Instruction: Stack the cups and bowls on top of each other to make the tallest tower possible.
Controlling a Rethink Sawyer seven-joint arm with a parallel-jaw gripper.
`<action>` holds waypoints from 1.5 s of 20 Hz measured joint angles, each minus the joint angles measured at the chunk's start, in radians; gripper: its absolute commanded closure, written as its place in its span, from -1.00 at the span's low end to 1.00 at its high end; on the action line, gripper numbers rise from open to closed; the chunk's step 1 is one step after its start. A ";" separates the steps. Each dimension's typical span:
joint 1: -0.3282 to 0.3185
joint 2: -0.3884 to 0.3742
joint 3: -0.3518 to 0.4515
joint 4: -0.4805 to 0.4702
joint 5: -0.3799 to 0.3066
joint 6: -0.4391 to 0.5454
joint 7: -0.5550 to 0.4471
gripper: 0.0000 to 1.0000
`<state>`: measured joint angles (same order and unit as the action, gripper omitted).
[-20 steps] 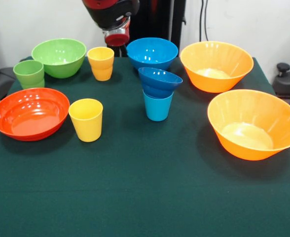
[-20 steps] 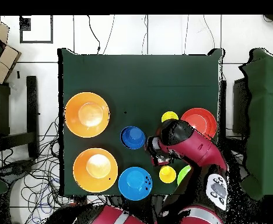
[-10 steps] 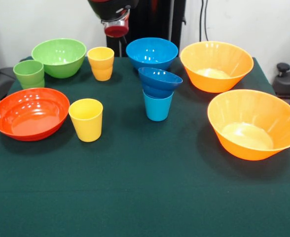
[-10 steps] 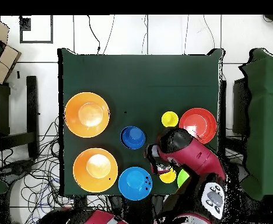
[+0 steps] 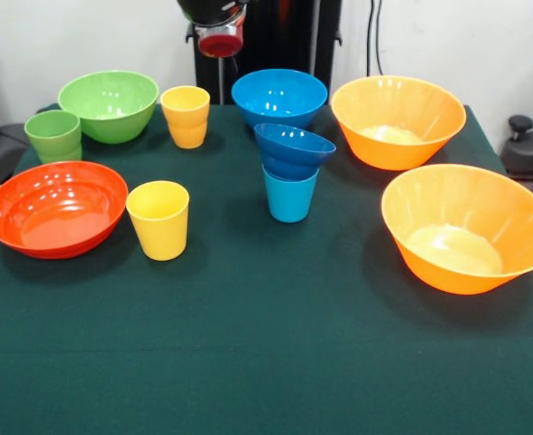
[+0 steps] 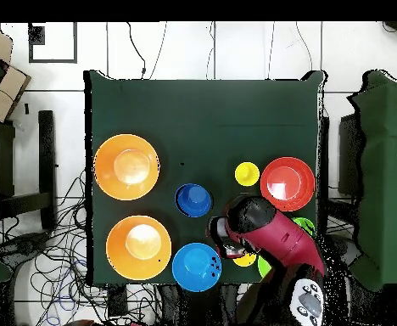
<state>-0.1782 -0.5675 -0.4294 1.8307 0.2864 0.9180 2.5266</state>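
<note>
At table centre: small dark blue bowl [image 5: 294,150] tilted atop light blue cup [image 5: 289,195]; gripper [image 5: 219,41] raised, finger state indiscernible.

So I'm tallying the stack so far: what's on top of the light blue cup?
A small dark blue bowl sits tilted in the mouth of the light blue cup. The bowl covers the cup's rim and inside, so nothing more shows there.
</note>
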 measured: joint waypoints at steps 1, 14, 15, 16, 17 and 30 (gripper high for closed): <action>0.000 -0.003 0.002 0.003 0.000 -0.009 0.000 -1.00; -0.071 -0.037 0.105 0.052 -0.002 -0.128 0.000 -1.00; -0.080 -0.037 0.114 0.055 -0.003 -0.133 0.000 -1.00; -0.089 -0.037 0.123 0.058 -0.004 -0.138 0.000 -1.00; -0.098 -0.037 0.134 0.061 -0.006 -0.144 0.000 -1.00; -0.208 -0.082 0.295 0.129 -0.088 -0.195 0.000 -1.00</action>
<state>-0.3867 -0.6494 -0.1347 1.9596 0.1982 0.7226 2.5266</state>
